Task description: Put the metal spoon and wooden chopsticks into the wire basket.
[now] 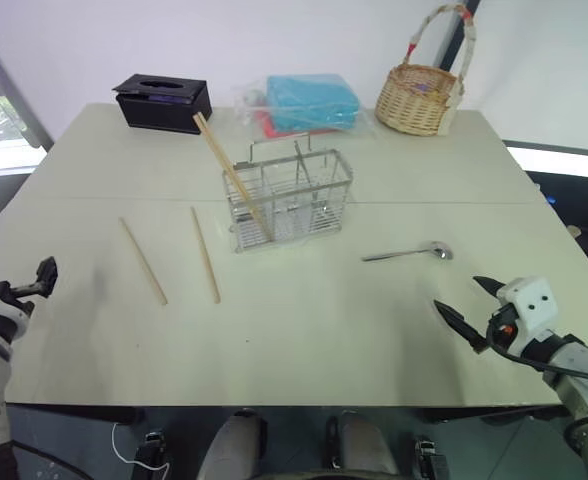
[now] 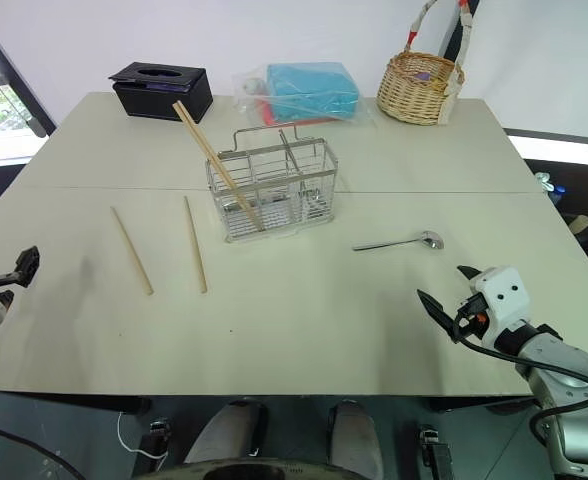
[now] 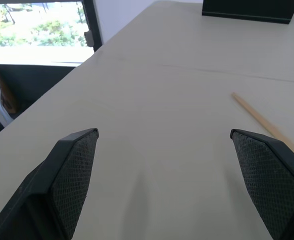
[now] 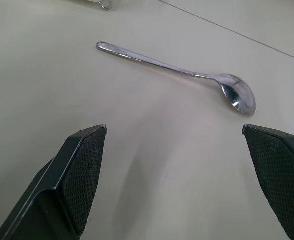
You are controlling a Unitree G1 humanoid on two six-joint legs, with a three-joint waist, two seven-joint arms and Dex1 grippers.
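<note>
On the pale surface (image 1: 394, 330) the wire basket (image 1: 290, 199) stands upright near the middle, slightly toward the far side, with one pair of wooden chopsticks (image 1: 230, 170) already leaning in its left compartment, the upper ends sticking out up and to the left over the rim; whether that is one stick or two pressed together is hard to tell from the head views. Two more chopsticks lie flat on the surface to the left of the basket, apart from each other and roughly parallel: the nearer chopstick (image 1: 205, 254) just beside the basket's left end, and the outer chopstick (image 1: 143, 261) farther left. The metal spoon (image 1: 408, 254) lies flat to the right of the basket, well apart from it, its bowl pointing right and its handle toward the basket. The right end effector (image 1: 466, 305) hovers near the front right edge of the surface with its two black fingers (image 4: 82, 172) spread wide and nothing between them; the spoon lies just ahead of it, untouched. The left end effector (image 3: 164, 175) is at the front left edge, likewise released and empty, with the end of the outer chopstick showing ahead of its right finger. At the far edge sit a black tissue box (image 1: 162, 102), a clear bag holding a blue item (image 1: 310, 103), and a round wicker basket (image 1: 421, 96) with a looped handle.
</note>
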